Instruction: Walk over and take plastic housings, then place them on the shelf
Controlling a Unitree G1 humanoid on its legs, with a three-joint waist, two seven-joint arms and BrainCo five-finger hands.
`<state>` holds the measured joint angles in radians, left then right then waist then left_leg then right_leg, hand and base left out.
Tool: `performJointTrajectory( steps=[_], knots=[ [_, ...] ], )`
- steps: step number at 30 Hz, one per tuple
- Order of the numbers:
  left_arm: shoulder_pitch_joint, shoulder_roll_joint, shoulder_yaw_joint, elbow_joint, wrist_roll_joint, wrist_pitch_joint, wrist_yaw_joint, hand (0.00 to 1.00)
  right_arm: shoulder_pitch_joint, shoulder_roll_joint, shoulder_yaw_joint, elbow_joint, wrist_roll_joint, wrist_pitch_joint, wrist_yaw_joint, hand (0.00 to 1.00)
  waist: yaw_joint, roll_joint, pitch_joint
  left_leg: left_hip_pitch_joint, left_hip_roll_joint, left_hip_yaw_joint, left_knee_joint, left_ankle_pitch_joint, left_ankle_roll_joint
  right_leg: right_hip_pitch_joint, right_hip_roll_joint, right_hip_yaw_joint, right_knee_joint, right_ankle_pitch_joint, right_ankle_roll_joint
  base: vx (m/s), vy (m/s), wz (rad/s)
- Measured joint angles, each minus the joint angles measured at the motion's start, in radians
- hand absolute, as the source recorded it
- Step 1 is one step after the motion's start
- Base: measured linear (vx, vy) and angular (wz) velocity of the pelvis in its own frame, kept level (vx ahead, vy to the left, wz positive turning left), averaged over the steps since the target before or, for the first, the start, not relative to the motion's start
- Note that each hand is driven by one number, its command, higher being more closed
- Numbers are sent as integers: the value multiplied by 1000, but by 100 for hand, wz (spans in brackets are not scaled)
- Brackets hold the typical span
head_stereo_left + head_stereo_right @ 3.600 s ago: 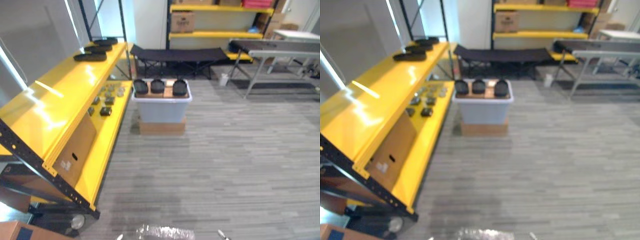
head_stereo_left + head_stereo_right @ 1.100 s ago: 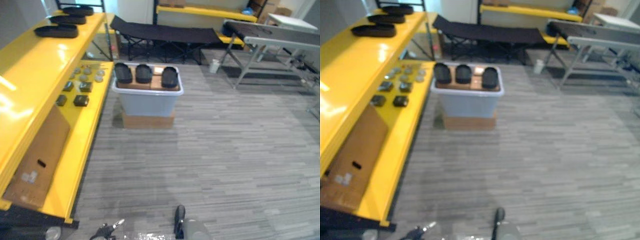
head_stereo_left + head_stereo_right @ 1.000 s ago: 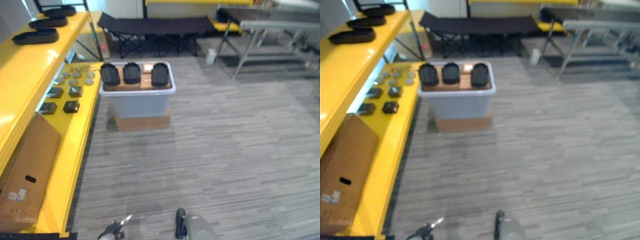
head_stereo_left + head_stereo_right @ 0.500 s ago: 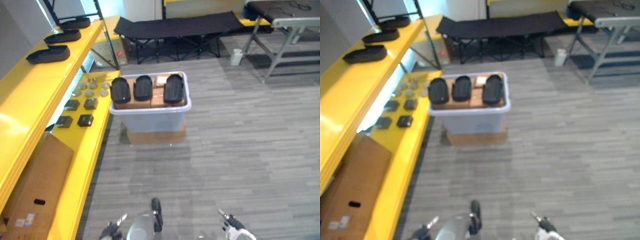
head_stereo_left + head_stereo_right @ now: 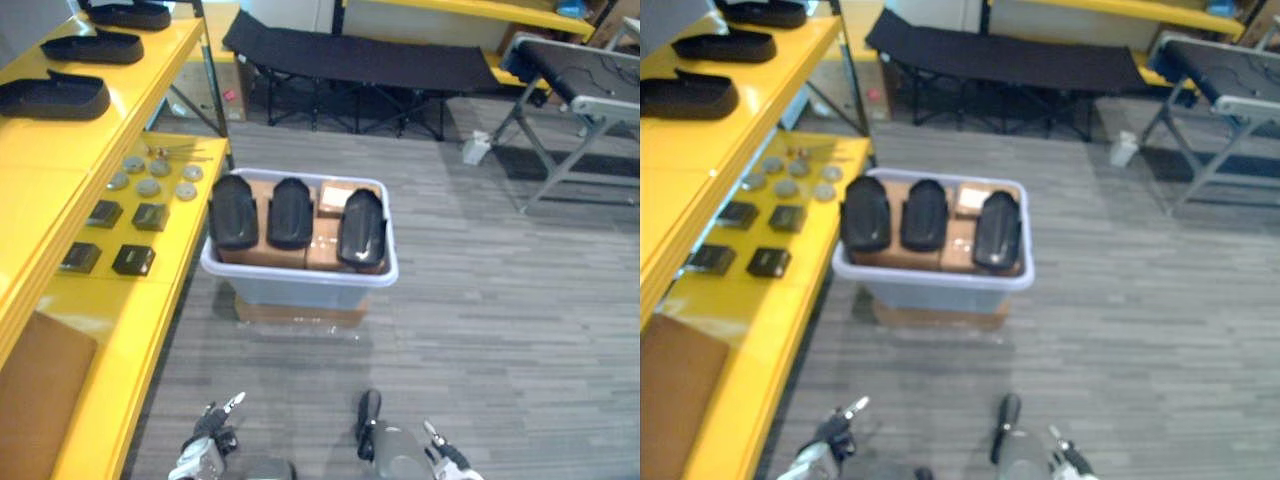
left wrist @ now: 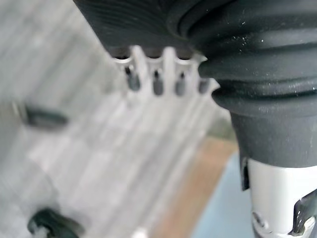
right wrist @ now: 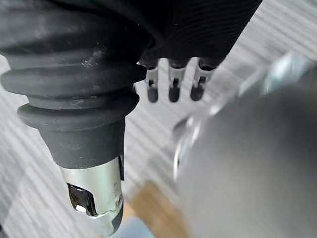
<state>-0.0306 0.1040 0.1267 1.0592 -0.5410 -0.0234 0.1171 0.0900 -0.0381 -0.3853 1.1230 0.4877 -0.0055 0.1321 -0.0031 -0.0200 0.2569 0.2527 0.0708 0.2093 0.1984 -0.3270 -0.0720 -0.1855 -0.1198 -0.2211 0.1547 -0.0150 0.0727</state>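
The robot has walked in closer. The grey bin (image 5: 300, 290) that stood well off across the floor a few seconds ago now sits just ahead of it, beside the yellow shelf (image 5: 150, 300). Nothing in the bin has shifted; the whole view moved, not the things. Three black plastic housings (image 5: 293, 212) lie side by side on cardboard boxes (image 5: 320, 245) inside the bin, two toward its left edge and one toward its right. Three more of them rest on the shelf's top level, toward its far end. The left robot hand (image 5: 205, 450) and right robot hand (image 5: 445, 462) hang low, fingers loose and straight, holding nothing. I'd say the walk is nearly done and the reach into the bin comes next, perhaps after one more short step.
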Motion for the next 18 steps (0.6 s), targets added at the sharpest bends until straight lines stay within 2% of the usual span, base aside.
performJointTrajectory(
  steps=[1, 2, 3, 4, 5, 6, 7, 8, 10, 11, 12, 13, 14, 15, 16, 17, 18],
  knots=[
    [8, -3, 0, 1, 1, 4, 2, 0, 15, 6, 2, 2, 1, 1, -1, 0, -2, -9, -9, 7, 6, -15, 13, -21, -12, 10, 2, 7, -1, 1, 1, 584, -330, 67],
    [19, -15, 2, 3, 0, 11, 20, 0, 27, 3, 5, 4, 9, 3, -6, 0, -12, 6, -17, 16, 38, -46, 33, -51, -40, 10, 16, 4, 35, 108, -32, 578, -356, 64],
    [35, -46, 10, 12, 0, 21, 31, 0, 21, -14, 8, 4, 4, 3, -12, 0, -12, 35, -30, 11, 87, -61, 83, -50, -53, 8, 47, -20, 89, 80, -50, 550, -359, 51],
    [39, -63, 13, 20, 0, 27, 34, 0, 27, -25, 20, 5, -6, 5, -18, 0, -12, 49, -37, -11, 104, -62, 135, -42, -64, 11, 59, -28, 105, 62, -64, 504, -365, 15],
    [42, -81, 41, 22, 2, 33, 36, 0, 18, -51, 46, 3, -35, 5, -27, 0, 3, 72, -49, -99, 142, -68, 328, 6, -68, 36, 80, -30, 108, 31, -84, 455, -352, 1],
    [40, -84, 47, 25, 5, 39, 36, 0, 11, -59, 55, 3, -54, 4, -28, 0, 5, 82, -47, -142, 162, -69, 442, 26, -66, 78, 87, -33, 77, 28, -87, 429, -334, -1],
    [41, -84, 45, 29, 10, 40, 37, 0, 7, -62, 56, 3, -75, 1, -25, 0, 5, 83, -46, -159, 169, -62, 486, 21, -66, 121, 88, -37, 49, 28, -87, 424, -298, 24],
    [42, -79, 12, 37, 10, 44, 40, 0, 12, -66, 63, 4, -125, -17, -23, 0, -4, 80, -44, -170, 172, -43, 494, 16, -73, 217, 82, -60, -8, 28, -88, 353, -227, 29],
    [46, -72, -25, 37, 17, 47, 39, 0, 12, -70, 79, -3, -191, -48, -21, 0, -3, 82, -47, -181, 169, -7, 399, 17, -73, 282, 72, -75, -58, 25, -84, 219, -127, 25],
    [43, -71, -35, 38, 46, 48, 36, 0, 11, -73, 97, -20, -229, -79, -17, 0, -7, 85, -49, -208, 166, 4, 325, 22, -67, 297, 67, -85, -88, 19, -75, 77, -21, 17],
    [41, -72, -43, 39, 70, 49, 34, 0, 16, -81, 132, -42, -300, -140, -10, 0, -9, 94, -53, -247, 160, 4, 219, 52, -58, 298, 65, -100, -98, 14, -64, 111, 8, 21],
    [42, -71, -60, 40, 89, 48, 35, 0, 27, -104, 211, -91, -359, -190, -1, 0, -8, 102, -56, -274, 149, -8, 125, 139, -42, 294, 68, -105, -98, 6, -51, 69, 58, 14],
    [44, -71, -66, 42, 90, 49, 36, 0, 35, -121, 261, -119, -396, -213, 2, 0, -7, 107, -58, -284, 146, -16, 97, 195, -36, 291, 72, -105, -97, 1, -42, 97, 118, 6],
    [48, -60, -74, 41, 91, 48, 38, 0, 42, -138, 367, -180, -465, -248, 14, 0, 3, 87, -67, -287, 127, -27, 85, 204, -36, 287, 59, -101, -103, 3, -30, 110, 140, 9],
    [47, -35, -97, 42, 113, 50, 41, 0, 46, -148, 480, -255, -521, -289, 42, 0, -1, 61, -80, -287, 104, -31, 41, 216, -27, 276, 37, -105, -109, 6, -19, 107, 138, 13],
    [45, -26, -111, 40, 126, 49, 41, 0, 42, -151, 538, -296, -542, -313, 60, 0, 1, 44, -83, -288, 90, -31, 16, 227, -22, 267, 27, -106, -111, 8, -14, 116, 130, 25],
    [36, 2, -133, 39, 151, 48, 41, 0, 27, -154, 700, -406, -549, -360, 120, 0, 11, 17, -87, -289, 60, -32, -43, 257, -9, 251, 6, -107, -115, 15, -5, 100, 97, 22]
  ],
)
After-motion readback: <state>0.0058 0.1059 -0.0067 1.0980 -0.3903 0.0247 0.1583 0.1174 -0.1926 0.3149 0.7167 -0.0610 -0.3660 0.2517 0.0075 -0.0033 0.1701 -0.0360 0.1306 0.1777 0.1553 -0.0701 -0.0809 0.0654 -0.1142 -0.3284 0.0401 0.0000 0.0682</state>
